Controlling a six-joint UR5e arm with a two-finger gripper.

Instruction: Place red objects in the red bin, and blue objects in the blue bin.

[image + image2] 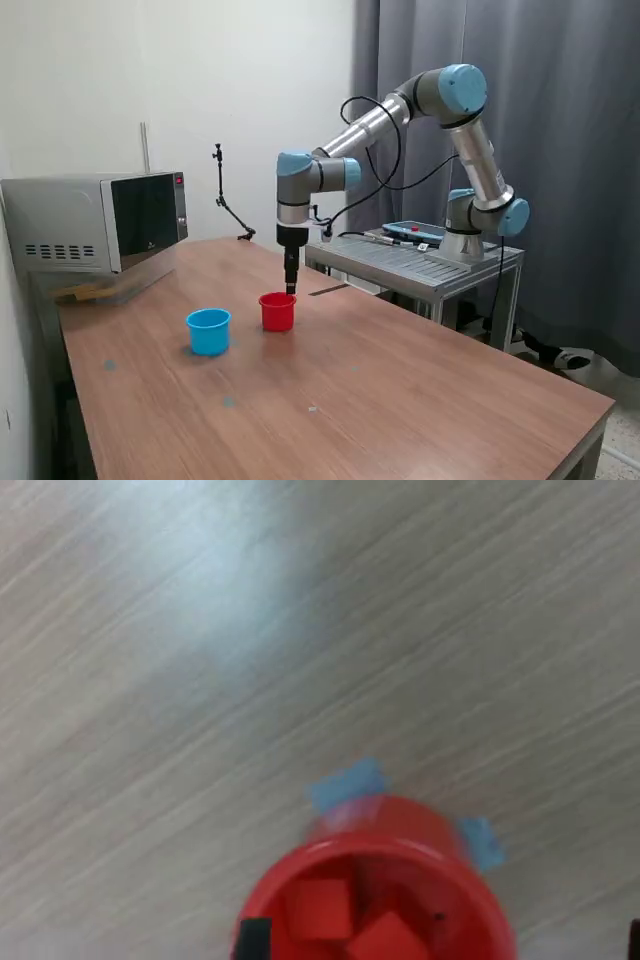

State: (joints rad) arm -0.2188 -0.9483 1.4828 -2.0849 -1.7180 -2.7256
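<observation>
Now I saw the red cup upright on the desk, two red cubes inside it, tilted against each other. The light blue cup stood near it, toward the exterior view's left. My arm pointed straight down, claw just above the red cup's rim; it was apart.

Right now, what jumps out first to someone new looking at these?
The arm's gripper hangs just above the red cup mid-table, with the light blue cup beside it on the exterior view's left. The wrist view looks into the red cup, where two red cubes already lie.
</observation>
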